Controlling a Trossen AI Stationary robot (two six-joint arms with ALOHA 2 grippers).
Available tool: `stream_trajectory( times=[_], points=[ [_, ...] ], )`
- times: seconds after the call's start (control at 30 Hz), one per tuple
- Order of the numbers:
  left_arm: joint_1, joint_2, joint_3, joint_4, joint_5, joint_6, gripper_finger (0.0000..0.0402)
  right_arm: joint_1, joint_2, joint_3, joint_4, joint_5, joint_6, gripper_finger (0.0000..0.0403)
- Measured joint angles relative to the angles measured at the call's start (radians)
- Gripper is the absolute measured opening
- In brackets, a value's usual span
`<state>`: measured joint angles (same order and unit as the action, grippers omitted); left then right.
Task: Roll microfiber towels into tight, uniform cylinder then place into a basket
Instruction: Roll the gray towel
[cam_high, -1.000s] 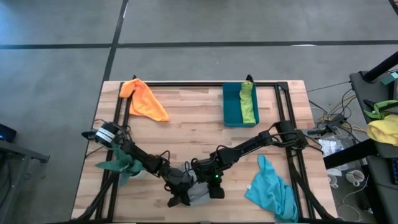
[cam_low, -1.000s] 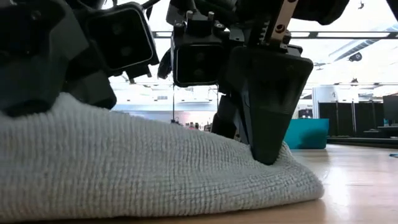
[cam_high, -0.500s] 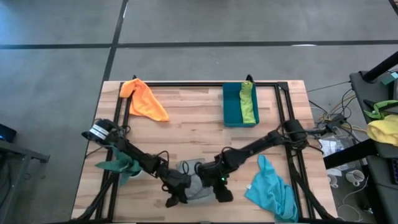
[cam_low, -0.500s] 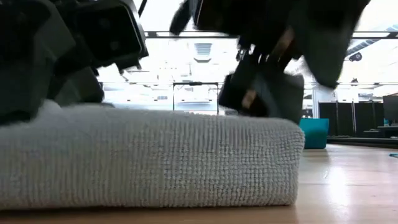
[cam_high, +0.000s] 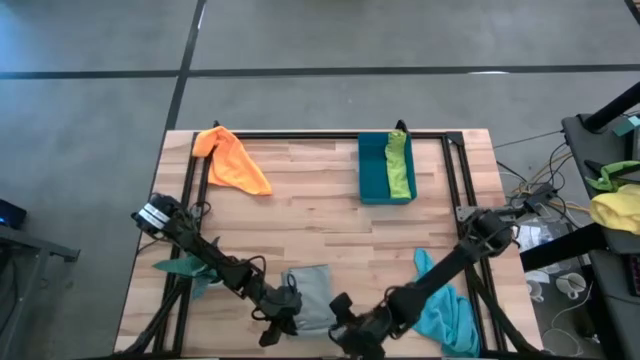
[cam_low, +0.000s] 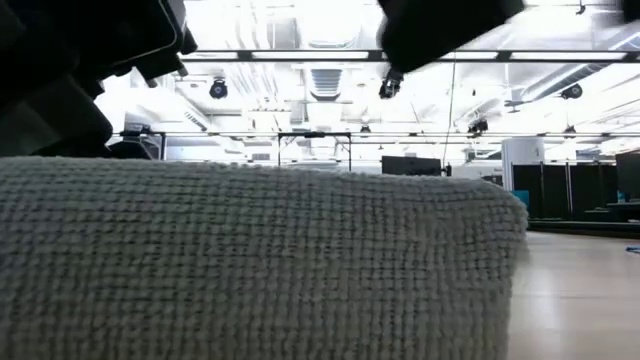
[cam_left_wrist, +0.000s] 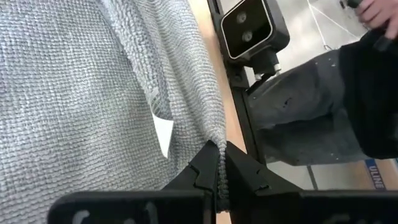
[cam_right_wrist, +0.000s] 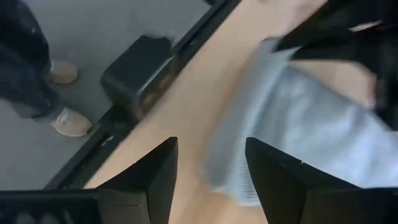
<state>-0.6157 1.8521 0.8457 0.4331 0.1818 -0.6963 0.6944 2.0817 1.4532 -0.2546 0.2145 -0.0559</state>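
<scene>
Grey, waffle-textured microfiber fills the low view, because the folded grey towel (cam_high: 311, 297) lies at the front edge of the pale wooden plank table (cam_high: 300, 210), the landmark for everything here. The left gripper (cam_left_wrist: 219, 177) has its two dark fingers pressed together on the grey towel's edge, pinching a fold of the cloth at its front corner. The right gripper (cam_right_wrist: 206, 174) hangs just beside the grey towel at the table's front edge, its fingers spread apart with nothing between them. In the shallow teal-blue plastic basket (cam_high: 372, 168), at the table's back right, one lime green towel (cam_high: 399, 166) already lies along the right-hand wall; how tightly it is rolled cannot be told. The crumpled orange towel (cam_high: 232, 160) sits at the table's back left corner, and the turquoise towel (cam_high: 440, 305) lies rumpled at the front right corner, partly under the right arm. By my reading, roughly one towel of five is done: the grey one looks folded flat and not yet rolled, and the orange and turquoise ones appear untouched.
</scene>
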Motion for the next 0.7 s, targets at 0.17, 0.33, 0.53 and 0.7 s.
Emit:
stream_trajectory(
  times=[0.17, 0.33, 0.53, 0.7],
  points=[
    [-0.015, -0.003, 0.012, 0.001, -0.001, 0.006, 0.0000, 0.004, 0.059, -0.003, 0.002, 0.031, 0.073, 0.0187],
    [-0.025, -0.003, 0.014, -0.006, -0.001, 0.006, 0.0000, 0.006, 0.051, 0.010, -0.011, 0.083, 0.159, 0.0188],
    [-0.028, -0.003, 0.014, -0.009, -0.007, 0.004, 0.0000, 0.008, 0.036, 0.012, 0.008, 0.109, 0.156, 0.0189],
    [-0.028, -0.005, 0.017, -0.004, -0.008, 0.002, 0.0000, -0.013, 0.079, 0.008, 0.039, 0.092, 0.166, 0.0196]
  ],
)
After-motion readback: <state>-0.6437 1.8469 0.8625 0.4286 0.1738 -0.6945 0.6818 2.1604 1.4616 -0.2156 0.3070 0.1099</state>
